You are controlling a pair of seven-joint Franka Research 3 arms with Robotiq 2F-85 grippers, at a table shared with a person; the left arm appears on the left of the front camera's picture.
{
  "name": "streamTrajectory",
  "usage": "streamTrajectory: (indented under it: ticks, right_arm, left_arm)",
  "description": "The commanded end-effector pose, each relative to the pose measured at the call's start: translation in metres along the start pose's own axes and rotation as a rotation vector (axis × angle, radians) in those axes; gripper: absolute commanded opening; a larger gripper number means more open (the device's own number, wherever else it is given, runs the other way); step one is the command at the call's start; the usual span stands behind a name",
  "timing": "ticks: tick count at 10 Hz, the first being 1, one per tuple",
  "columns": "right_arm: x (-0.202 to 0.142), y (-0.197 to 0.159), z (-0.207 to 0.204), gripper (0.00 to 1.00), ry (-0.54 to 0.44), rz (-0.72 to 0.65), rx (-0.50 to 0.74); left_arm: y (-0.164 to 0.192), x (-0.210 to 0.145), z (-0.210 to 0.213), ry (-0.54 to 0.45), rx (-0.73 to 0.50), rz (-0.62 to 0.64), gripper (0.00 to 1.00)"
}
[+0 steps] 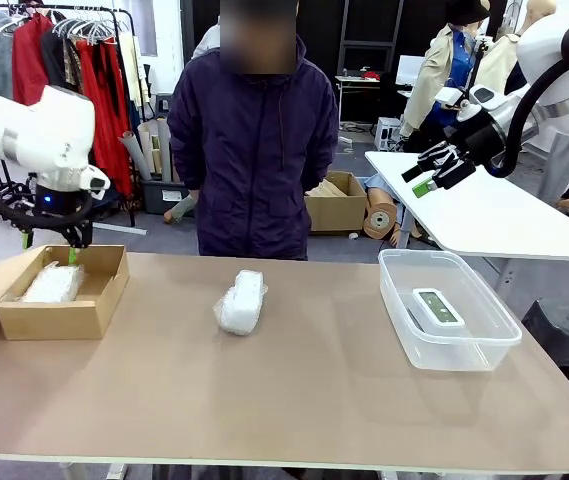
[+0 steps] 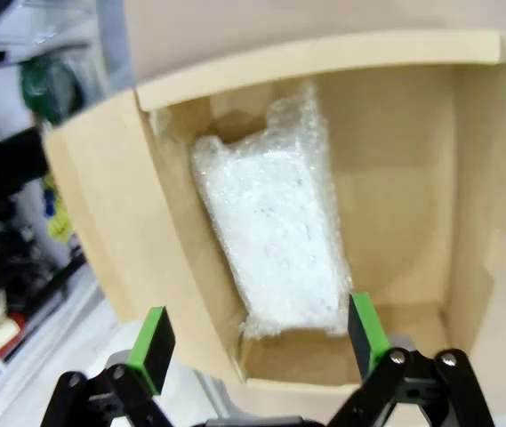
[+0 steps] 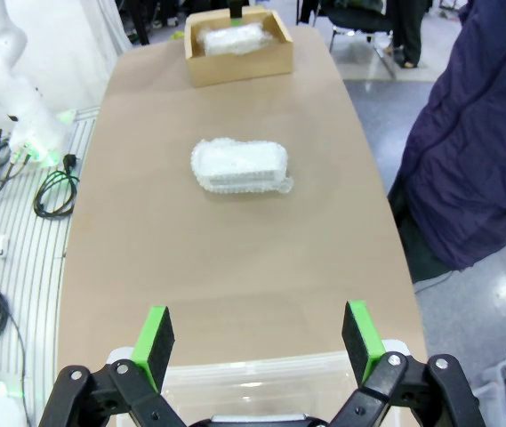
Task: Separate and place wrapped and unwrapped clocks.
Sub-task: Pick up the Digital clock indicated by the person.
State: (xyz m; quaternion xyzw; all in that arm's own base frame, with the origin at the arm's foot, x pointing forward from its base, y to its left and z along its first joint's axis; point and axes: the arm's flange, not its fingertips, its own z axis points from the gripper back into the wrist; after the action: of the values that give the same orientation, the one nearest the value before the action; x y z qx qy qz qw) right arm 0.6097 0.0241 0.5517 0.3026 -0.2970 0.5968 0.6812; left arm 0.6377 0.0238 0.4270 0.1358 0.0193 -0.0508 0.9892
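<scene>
One wrapped clock [image 1: 241, 301] lies flat — long axis toward the person [image 1: 254, 150] (near-to-far).

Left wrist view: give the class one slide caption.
Open left hand poised over a wrapped clock lying inside the cardboard box.

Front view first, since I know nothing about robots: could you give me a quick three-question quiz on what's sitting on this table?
1. True or false: the bare clock lies inside the clear tub.
2. Where is the wrapped bundle nearest the person? A in the tub; B on the bare tabletop; C in a gripper.
3. Fill in: the open left gripper hangs over the ___ box, which holds another wrapped bundle.
Key: 1 true; 2 B; 3 cardboard.
</scene>
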Motion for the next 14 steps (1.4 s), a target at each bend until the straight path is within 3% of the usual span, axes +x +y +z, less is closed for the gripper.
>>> streamTrajectory:
  ticks: [1,5,6,8,9,11,14]
  right_arm:
    - [0.002,0.003,0.000,1.00,0.001,0.006,0.000]
    - [0.002,0.003,0.000,1.00,0.001,0.006,0.000]
    - [0.002,0.003,0.000,1.00,0.001,0.006,0.000]
    - [0.002,0.003,0.000,1.00,0.001,0.006,0.000]
    - [0.002,0.003,0.000,1.00,0.001,0.006,0.000]
    - [0.002,0.003,0.000,1.00,0.001,0.006,0.000]
    - [0.002,0.003,0.000,1.00,0.001,0.006,0.000]
  left_arm:
    - [0.026,-0.011,0.029,-0.040,-0.115,-0.144,1.00]
    - [0.056,-0.037,0.081,-0.215,-0.387,-0.648,1.00]
    - [0.061,-0.037,0.088,-0.274,-0.410,-0.715,1.00]
    - [0.067,-0.034,0.097,-0.367,-0.525,-1.013,1.00]
    - [0.063,-0.035,0.097,-0.449,-0.523,-1.141,1.00]
    - [0.059,-0.036,0.103,-0.607,-0.595,-1.317,1.00]
    - [0.056,-0.037,0.108,-0.836,-0.650,-1.399,1.00]
